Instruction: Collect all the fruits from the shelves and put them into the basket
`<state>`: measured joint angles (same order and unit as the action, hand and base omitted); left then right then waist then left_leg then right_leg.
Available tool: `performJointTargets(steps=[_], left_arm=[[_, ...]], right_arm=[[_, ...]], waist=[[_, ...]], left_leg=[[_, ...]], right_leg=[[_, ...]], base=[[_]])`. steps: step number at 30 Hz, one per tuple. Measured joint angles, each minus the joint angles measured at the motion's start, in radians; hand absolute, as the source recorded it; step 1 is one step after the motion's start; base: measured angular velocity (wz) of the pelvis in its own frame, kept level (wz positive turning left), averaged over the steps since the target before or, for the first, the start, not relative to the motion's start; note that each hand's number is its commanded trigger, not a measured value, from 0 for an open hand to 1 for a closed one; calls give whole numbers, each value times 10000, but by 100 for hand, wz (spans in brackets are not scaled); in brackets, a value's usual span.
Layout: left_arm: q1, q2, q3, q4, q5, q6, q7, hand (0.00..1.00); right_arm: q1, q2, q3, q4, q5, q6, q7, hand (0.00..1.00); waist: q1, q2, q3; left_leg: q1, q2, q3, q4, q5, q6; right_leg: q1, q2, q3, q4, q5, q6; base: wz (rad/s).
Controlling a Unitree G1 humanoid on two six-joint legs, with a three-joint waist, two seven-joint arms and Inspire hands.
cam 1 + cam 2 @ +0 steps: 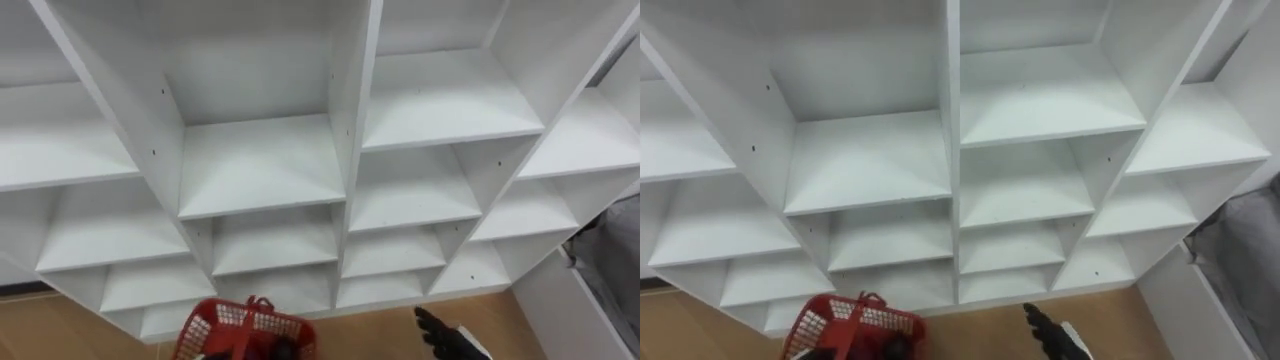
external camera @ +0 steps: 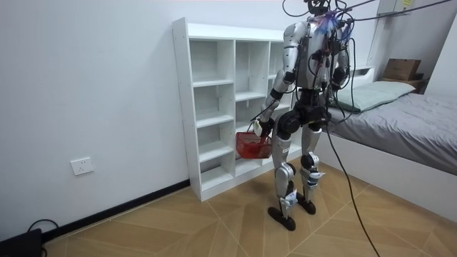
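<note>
You see the left hand (image 2: 262, 127) clenched on the handle of the red plastic mesh basket (image 1: 250, 325), which hangs before the low shelves of the white open-shelved closet (image 1: 345, 120). The right hand (image 1: 440, 335) sits low, right of the basket, fingers loosely extended and holding nothing. You cannot tell what the basket contains.

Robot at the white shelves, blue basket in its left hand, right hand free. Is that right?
Not quite: the basket is red, not blue, as the left eye view shows. The rest holds: the robot stands at the white shelves, basket in its left hand, right hand free.
</note>
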<state>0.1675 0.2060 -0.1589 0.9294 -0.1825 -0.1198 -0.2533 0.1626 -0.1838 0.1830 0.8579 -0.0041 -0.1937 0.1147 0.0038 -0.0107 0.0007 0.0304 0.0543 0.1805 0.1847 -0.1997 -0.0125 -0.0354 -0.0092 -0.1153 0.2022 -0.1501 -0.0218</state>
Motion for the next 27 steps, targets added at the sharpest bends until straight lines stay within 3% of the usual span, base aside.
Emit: performJointTargets(steps=[7, 12, 15, 16, 17, 27], left_arm=[[72, -49, 488, 620, -31, 13, 467, 100], [159, -246, 873, 1090, -120, 14, 499, 100], [216, -479, 1523, 1516, -224, 3, 543, 100], [219, -558, 1663, 1626, -249, 3, 599, 100], [224, -651, 1777, 1666, -223, 9, 690, 100], [209, -784, 2195, 1853, 23, 247, 944, 100]], right_arm=[[195, -4, -371, 427, 7, 129, -171, 0], [111, 72, -750, 854, 7, 100, -571, 0], [-17, 297, -1100, 1902, 133, 119, -763, 0], [-22, 319, -1092, 2384, 440, 169, -752, 0], [-9, 322, -1167, 2753, 691, 218, -789, 0], [-231, 534, -1673, 3507, 1204, 672, -778, 0]], waist=[[6, 30, 36], [22, 27, 26], [100, -54, 4], [220, -29, 37], [266, -49, 19], [268, -90, 22]], left_leg=[[224, 8, 5, -38, -21, -27], [428, 4, -20, -221, -28, -39], [581, 16, -23, -290, -46, -65], [711, 21, -8, -331, -49, -71], [807, 14, -4, -329, -50, -72], [874, 11, -67, -315, -55, -79]], right_leg=[[347, 8, -22, -191, -11, 16], [447, 51, 14, -255, -36, 20], [603, 98, 79, -335, -60, 22], [736, 107, 90, -361, -58, 18], [818, 96, 100, -363, -69, 22], [941, 104, 100, -496, -74, 24]], base=[[0], [-2], [1], [-7], [-7], [1]])
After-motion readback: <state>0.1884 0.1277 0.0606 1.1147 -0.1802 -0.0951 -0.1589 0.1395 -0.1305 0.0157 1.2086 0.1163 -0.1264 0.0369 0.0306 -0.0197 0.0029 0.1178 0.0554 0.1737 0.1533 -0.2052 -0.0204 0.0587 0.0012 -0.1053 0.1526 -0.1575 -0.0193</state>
